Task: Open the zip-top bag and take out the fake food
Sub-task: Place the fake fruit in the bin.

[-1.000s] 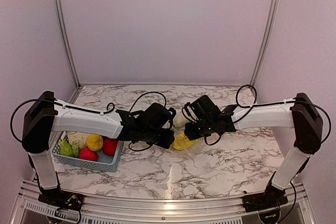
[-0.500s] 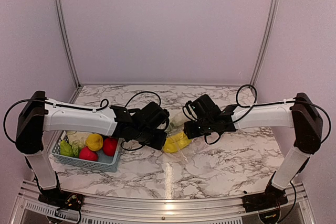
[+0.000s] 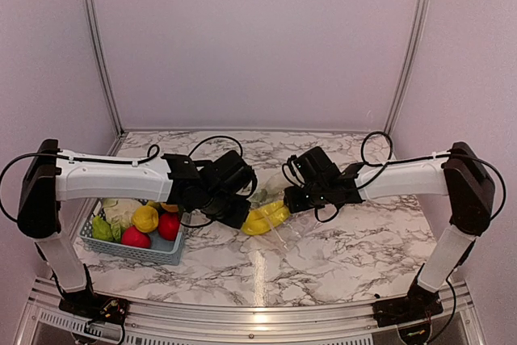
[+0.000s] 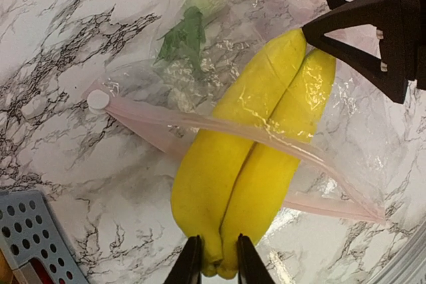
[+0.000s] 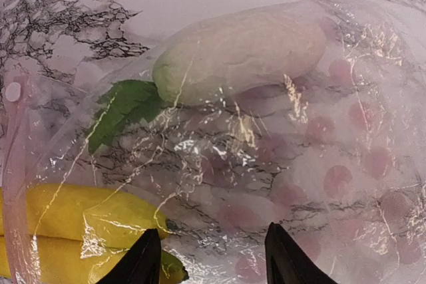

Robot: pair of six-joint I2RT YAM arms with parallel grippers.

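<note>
Marbled white tabletop (image 3: 323, 256) lies under both arms. My left gripper (image 4: 215, 264) is clenched on the near tip of two yellow plastic bananas (image 4: 253, 164). They poke halfway out of the clear, crinkly zip-top bag (image 5: 299, 184) ahead of it. My right gripper (image 5: 212, 257) is half open over the bag's far end. I judge the bananas light, stiff and glossy, so this tip pinch may slip.

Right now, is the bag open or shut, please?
Open: on the bag, the pink zip strips gape apart and the bananas stick out between them.
</note>
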